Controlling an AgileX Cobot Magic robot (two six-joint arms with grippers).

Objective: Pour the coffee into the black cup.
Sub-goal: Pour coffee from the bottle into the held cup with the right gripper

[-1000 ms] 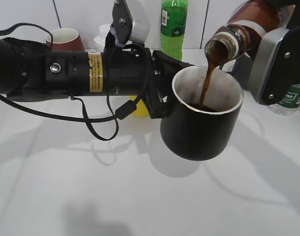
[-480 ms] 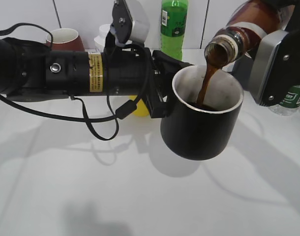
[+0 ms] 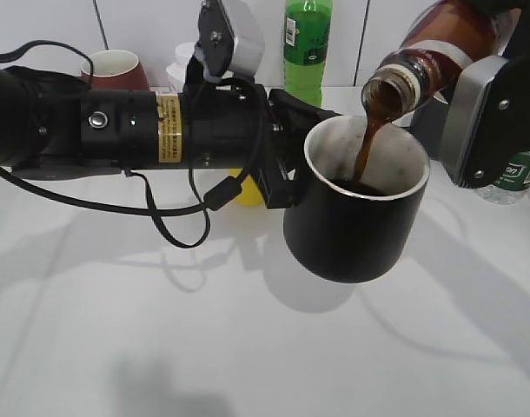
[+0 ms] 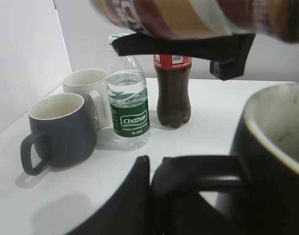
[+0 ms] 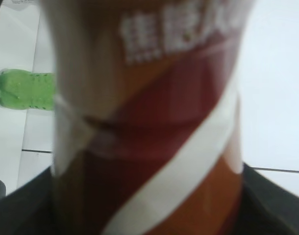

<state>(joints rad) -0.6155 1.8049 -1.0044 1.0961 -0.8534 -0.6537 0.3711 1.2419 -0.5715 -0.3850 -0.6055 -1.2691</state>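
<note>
While the long black left arm reaches across the white tabletop [image 3: 161, 347], it hides most of what stands behind it: only the rim of a maroon mug [image 3: 115, 66], a sliver of a yellow cup [image 3: 248, 193] and the upper part of a tall green plastic bottle [image 3: 308, 48] show. The left tool [image 3: 281, 156] is closed on the loop handle of the glossy black cup [image 3: 359, 213], holding it clear of the tabletop; the handle itself is lost in the dark fingers. Above the cup's off-white inside, the small brown plastic coffee bottle [image 3: 430, 54] hangs tilted, mouth down, and a dark stream falls from it into the cup. The right tool [image 3: 486, 104] is cut off at the frame edge, yet it is clamped on that bottle, whose blurred label fills the right wrist view. Beyond, the left wrist view shows a dark grey mug [image 4: 59, 132], a white mug [image 4: 88, 93], a clear water bottle [image 4: 128, 107] and a cola bottle [image 4: 173, 90].
</note>
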